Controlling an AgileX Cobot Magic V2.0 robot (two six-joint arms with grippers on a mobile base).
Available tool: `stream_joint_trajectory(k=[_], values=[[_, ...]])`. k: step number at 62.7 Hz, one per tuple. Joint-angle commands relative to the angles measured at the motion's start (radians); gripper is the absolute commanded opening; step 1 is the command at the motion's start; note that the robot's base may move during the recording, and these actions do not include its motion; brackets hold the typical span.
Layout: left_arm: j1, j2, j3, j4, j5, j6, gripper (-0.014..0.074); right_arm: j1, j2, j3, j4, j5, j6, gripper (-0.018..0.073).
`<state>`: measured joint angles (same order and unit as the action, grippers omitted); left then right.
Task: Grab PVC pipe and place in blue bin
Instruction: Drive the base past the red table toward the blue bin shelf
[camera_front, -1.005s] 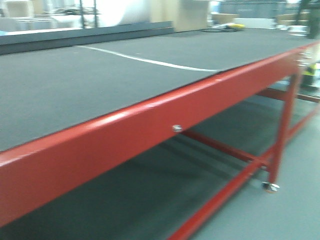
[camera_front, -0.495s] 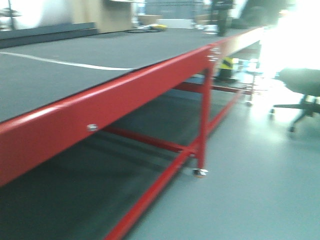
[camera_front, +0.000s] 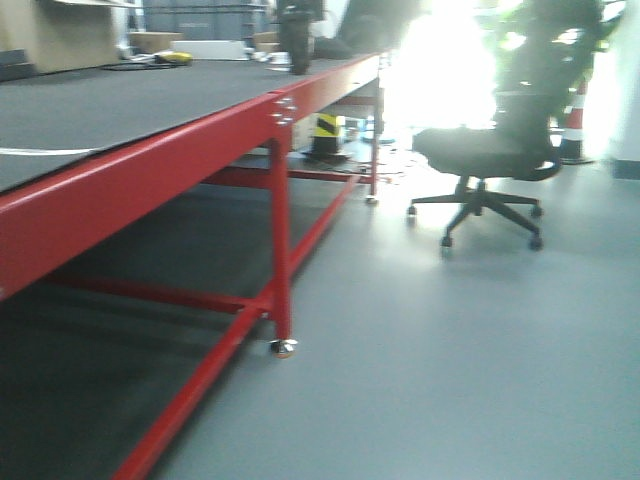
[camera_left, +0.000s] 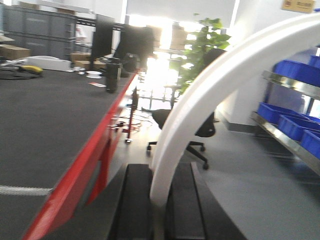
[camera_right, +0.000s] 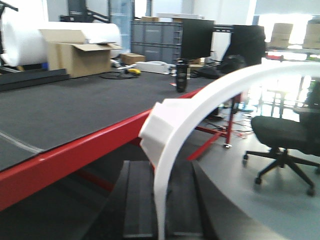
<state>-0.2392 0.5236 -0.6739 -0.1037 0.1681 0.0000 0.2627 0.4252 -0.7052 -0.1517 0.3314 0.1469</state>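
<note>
Now, left claw (camera_left: 160, 172), right claw (camera_right: 160, 167), each clamped around curved PVC pipe (camera_left: 197, 95)

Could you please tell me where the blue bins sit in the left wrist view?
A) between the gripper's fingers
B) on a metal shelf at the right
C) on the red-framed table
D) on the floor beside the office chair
B: the blue bins stand in a row on the metal shelf along the right edge of that view.
</note>
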Motion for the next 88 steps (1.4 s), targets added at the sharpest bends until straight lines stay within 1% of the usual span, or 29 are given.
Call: stream_joint_trajectory(k=[1, 88], values=[[-0.003, -0.001, -0.008, -0.009, -0.028, 0.000, -0.0111, 0.002, -0.005, -0.004, -0.004, -0.010, -0.003, -0.0167], [-0.003, -0.001, -0.008, -0.009, -0.030, 0.000, -0.0111, 0.002, -0.005, -0.004, -0.004, -0.011, -0.003, -0.0167]])
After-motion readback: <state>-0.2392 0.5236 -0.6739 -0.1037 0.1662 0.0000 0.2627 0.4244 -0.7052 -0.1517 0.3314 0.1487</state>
